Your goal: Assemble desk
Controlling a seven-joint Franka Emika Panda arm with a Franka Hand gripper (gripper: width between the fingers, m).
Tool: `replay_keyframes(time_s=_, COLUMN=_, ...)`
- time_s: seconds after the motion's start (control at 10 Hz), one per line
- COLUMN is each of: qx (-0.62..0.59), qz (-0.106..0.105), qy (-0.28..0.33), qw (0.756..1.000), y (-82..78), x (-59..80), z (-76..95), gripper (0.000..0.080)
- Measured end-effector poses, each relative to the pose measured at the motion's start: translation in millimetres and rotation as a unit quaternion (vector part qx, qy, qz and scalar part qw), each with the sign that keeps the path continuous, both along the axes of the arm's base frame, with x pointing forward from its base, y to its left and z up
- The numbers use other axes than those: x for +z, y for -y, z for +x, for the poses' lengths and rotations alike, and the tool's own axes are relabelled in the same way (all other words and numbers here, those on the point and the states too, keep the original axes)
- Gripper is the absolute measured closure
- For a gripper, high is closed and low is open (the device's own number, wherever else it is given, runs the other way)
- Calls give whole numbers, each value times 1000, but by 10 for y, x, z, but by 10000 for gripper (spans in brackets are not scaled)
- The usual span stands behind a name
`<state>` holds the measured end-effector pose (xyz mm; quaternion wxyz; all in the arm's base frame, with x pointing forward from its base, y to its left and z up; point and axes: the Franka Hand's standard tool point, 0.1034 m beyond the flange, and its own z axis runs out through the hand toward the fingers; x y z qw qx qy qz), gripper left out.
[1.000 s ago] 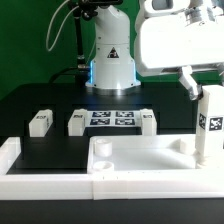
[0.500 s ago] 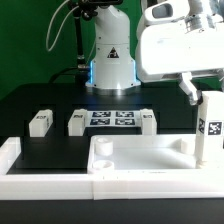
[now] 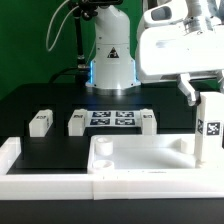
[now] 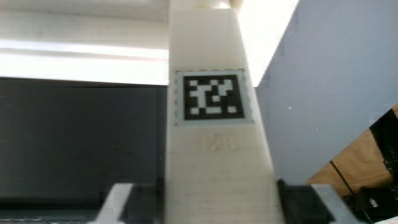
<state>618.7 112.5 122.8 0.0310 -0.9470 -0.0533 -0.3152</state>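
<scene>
**A:** Where is the leg?

**B:** The white plastic rectangular leg block with the black-and-white square tag stands upright at the exterior view's right, over the near right corner of the wide flat white rimmed desk panel. It is at the round corner socket. The panel's rim hides its lower end, so I cannot tell whether it is seated.

**A:** And the jaws?

**B:** In the wrist view they sit tight against both sides of the block. I judge them clamped on it, low on its length as that camera sees it.

**A:** So what could go wrong?

**B:** Mostly misalignment. If the block's end is off the socket's centre and the arm presses down, it could ride on the socket lip. Then it would either twist in the grip or push the panel along the black worktop. The panel looks light and nothing visibly pins it.

**A:** Anything else?

**B:** Letting go too early. A tall narrow block that is not fully home would probably tip. It might fall onto the panel or off the worktop's edge, which is near on that side.

**A:** The spare parts?

**B:** The three other small white leg blocks lie beside the marker board, well apart from this corner. I see little risk to them.
</scene>
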Motion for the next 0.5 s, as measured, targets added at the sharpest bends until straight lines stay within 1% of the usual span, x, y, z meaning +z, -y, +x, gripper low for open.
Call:
replay_keyframes(time_s=0.1, qx=0, qz=0, qy=0, qw=1000, y=0, x=0, z=0, gripper=408)
replay_keyframes(time_s=0.2, qx=0, qz=0, qy=0, qw=1000, y=0, x=0, z=0, gripper=268)
replay_keyframes(time_s=0.3, qx=0, qz=0, qy=0, qw=1000, y=0, x=0, z=0, gripper=184)
replay_keyframes(time_s=0.4, qx=0, qz=0, qy=0, qw=1000, y=0, x=0, z=0, gripper=184)
replay_keyframes(time_s=0.5, qx=0, qz=0, qy=0, qw=1000, y=0, x=0, z=0, gripper=157)
